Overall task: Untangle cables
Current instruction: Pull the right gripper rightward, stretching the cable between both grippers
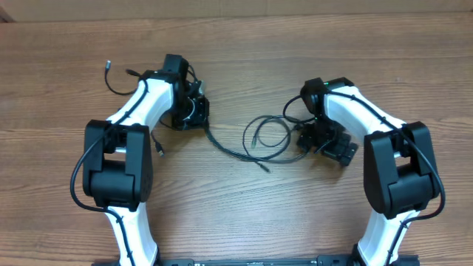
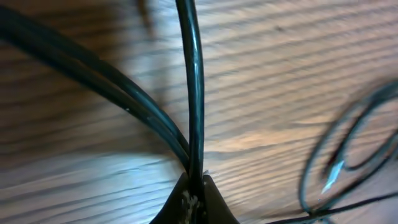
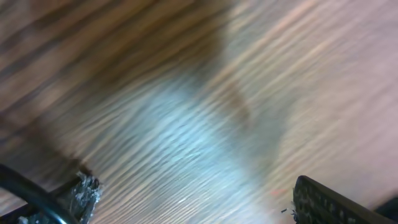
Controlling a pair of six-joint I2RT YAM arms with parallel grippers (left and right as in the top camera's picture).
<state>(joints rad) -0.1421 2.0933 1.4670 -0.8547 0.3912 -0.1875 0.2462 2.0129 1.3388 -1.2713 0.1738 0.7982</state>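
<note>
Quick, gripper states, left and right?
Left gripper: closed on a cable.
Right gripper: open, holding nothing.

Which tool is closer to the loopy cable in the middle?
Right. The right tool is open just beside the loop; the left tool is farther off, shut on a cable.

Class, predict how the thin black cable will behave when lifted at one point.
Probably floppy: the cable lies in loose curves and loops. Likely light, being thin. With the left end effector pinching it, the attached loops would probably drag along.
</note>
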